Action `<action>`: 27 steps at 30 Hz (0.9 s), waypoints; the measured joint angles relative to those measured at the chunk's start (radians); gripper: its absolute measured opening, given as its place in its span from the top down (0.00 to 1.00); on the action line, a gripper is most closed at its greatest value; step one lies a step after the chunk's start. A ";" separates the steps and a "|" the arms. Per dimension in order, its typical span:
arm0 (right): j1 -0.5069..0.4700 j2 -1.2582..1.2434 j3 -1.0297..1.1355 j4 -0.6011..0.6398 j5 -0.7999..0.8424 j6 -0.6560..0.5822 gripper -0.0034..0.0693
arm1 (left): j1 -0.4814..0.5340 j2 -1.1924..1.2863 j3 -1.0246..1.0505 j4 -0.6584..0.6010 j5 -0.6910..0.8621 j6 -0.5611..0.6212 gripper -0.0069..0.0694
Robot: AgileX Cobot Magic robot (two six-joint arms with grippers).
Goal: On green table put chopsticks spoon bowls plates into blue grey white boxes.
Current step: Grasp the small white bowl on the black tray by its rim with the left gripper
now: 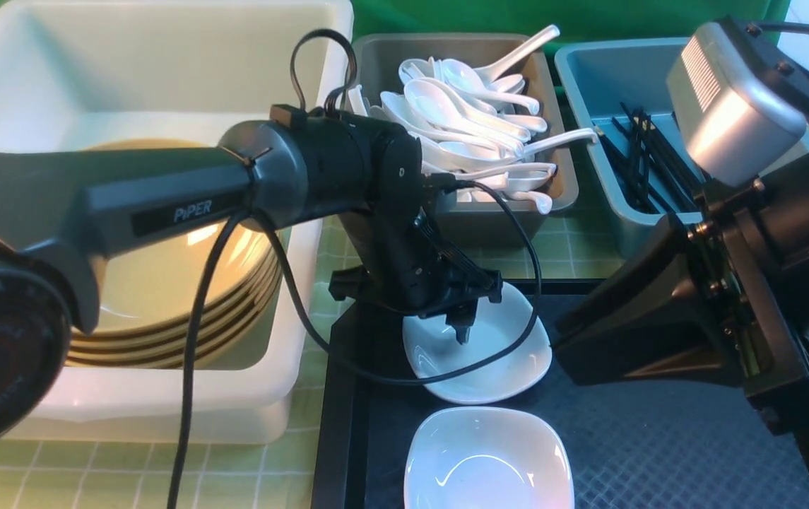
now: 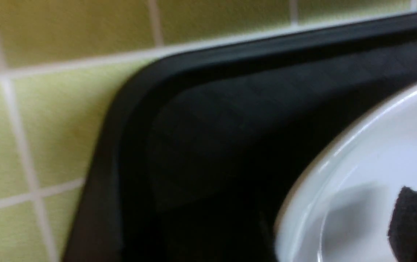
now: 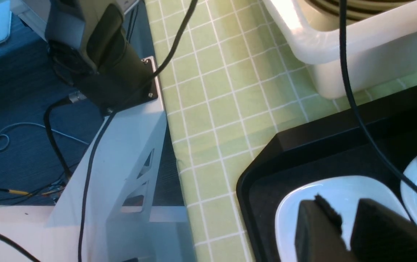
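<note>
Two white plates lie on a black tray: a far one and a near one. My left gripper hangs low over the far plate, open, with one finger pad inside the dish near its rim. My right gripper is part open and empty, just above the near plate; in the front view its own wrist hides it. Tan bowls are stacked in the white box. Spoons fill the grey box. Chopsticks lie in the blue-grey box.
The green table shows in front of the white box and between the boxes and the tray. The left arm's cable droops over the tray's left rim and the far plate. The table's near edge and the robot's frame show in the right wrist view.
</note>
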 joint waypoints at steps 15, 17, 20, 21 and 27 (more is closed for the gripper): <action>0.000 0.000 0.000 0.000 0.019 0.000 0.71 | 0.002 0.006 -0.015 -0.170 -0.007 0.129 0.83; 0.000 0.000 0.000 -0.001 0.022 0.000 0.71 | 0.002 0.000 -0.015 -0.226 -0.002 0.170 0.87; 0.000 0.000 0.000 -0.001 0.022 0.000 0.70 | 0.002 -0.020 -0.015 -0.248 0.003 0.213 0.89; 0.000 0.000 0.000 -0.001 0.023 0.000 0.70 | 0.002 -0.038 -0.015 -0.251 0.008 0.231 0.89; 0.000 -0.021 -0.004 -0.004 0.023 -0.014 0.70 | 0.001 -0.139 -0.015 -0.251 0.038 0.278 0.89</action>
